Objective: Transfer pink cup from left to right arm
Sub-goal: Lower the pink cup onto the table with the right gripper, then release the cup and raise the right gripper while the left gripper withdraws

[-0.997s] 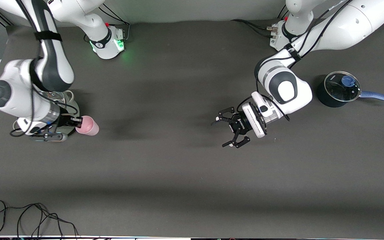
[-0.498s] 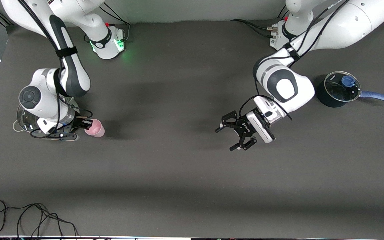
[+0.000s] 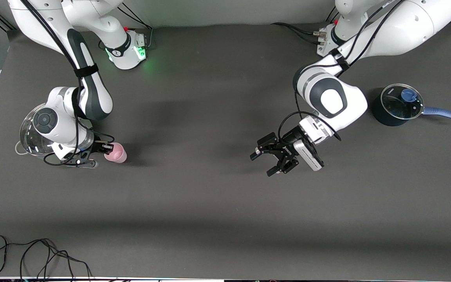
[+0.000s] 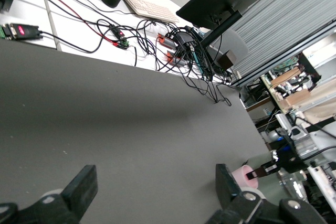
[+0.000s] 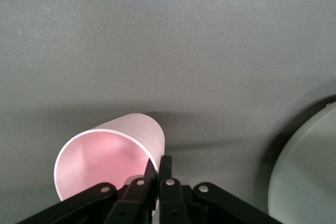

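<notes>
Right claw [image 3: 107, 149] is clamped on the cup [image 3: 117, 153], pinching its rim wall: one finger inside the mouth, one outside, seen clearly in the right wrist view [image 5: 155, 178]. Cup [image 5: 107, 160] is tilted, mouth angled toward that wrist camera, at the right arm's end of the table [image 3: 210, 203], low over the surface; can't tell if its base touches. Pink interior looks empty.

A glass-lidded pot [image 3: 33, 133] sits just beside the right arm's wrist, partly hidden under it; its pale edge [image 5: 307, 171] shows at the edge of the right wrist view.

Left claw [image 3: 272, 157] is spread wide, holding nothing, hovering over the middle of the table, toward the left arm's end, fingers pointing toward the right arm. Its wrist view shows both fingertips [image 4: 80, 187] far apart, with the cup [image 4: 244, 177] and the right claw [image 4: 265, 170] small in the distance.

Dark saucepan [image 3: 395, 105] with glass lid, blue knob and blue handle sits at the left arm's end, well apart from the cup. Loose black cable [image 3: 33, 254] lies at the table's near edge, on the right arm's end.
</notes>
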Motion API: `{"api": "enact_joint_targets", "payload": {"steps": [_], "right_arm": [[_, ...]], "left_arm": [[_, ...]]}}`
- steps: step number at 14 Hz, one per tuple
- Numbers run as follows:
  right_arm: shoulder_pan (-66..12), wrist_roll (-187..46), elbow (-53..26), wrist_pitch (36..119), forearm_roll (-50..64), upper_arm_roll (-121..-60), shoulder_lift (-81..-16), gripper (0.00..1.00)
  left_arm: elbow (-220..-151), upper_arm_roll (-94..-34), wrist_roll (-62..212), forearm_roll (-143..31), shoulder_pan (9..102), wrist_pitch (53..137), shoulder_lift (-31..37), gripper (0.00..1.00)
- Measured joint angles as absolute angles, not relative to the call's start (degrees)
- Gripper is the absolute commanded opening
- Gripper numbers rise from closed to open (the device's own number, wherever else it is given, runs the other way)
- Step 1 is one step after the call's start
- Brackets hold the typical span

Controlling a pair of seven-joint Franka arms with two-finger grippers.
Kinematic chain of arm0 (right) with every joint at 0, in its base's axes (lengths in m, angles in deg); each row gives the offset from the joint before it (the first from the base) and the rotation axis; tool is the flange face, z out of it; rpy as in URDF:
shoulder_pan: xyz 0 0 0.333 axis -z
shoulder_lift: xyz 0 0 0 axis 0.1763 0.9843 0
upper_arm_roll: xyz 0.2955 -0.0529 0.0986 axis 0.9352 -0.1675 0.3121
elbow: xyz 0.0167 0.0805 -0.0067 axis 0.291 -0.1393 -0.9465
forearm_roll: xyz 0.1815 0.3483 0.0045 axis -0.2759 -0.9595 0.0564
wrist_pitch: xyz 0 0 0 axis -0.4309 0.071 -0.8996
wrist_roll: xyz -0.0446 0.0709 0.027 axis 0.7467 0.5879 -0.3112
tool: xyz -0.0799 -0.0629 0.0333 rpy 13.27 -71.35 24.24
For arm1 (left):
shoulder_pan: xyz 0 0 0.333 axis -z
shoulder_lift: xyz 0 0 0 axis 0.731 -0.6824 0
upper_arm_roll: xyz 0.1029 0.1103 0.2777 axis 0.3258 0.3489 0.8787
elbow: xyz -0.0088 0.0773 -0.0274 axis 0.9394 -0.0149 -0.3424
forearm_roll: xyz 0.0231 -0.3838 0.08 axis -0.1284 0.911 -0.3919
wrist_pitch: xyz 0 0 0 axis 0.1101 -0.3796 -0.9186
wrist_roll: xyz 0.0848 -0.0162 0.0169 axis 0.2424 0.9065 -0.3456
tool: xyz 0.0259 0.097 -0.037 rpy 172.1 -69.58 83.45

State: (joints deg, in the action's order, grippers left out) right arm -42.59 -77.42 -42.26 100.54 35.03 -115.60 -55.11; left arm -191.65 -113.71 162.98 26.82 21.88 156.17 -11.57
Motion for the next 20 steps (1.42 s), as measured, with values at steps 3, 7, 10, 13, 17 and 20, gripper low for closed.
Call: {"api": "enact_joint_targets", "payload": {"steps": [3,7,10,13,17,20], "right_arm": [[-42.60,-77.42,-42.25,100.70,35.03,-115.60,-55.11,0.19],[-42.60,-77.34,-42.24,101.17,35.03,-115.59,-55.11,0.50],[-42.60,-77.32,-42.16,101.24,35.03,-115.59,-55.12,0.84],[-42.61,-77.31,-41.74,101.24,35.03,-115.59,-55.49,1.00],[-42.61,-77.30,-40.09,100.33,35.02,-115.68,-58.02,1.00],[-42.62,-77.30,-36.65,93.82,35.03,-116.49,-60.67,1.00]], "left_arm": [[-191.65,-113.32,161.14,24.51,22.01,155.90,-11.57,1.00],[-191.33,-113.13,150.91,23.41,22.03,155.90,-11.57,1.00],[-191.30,-113.12,143.07,23.09,22.13,155.79,-11.58,1.00],[-191.43,-112.89,141.62,21.47,22.66,155.77,-11.58,1.00],[-191.32,-112.29,141.13,17.36,22.90,155.93,-11.58,1.00],[-191.25,-110.65,141.13,16.53,22.36,156.11,-11.54,1.00]]}}
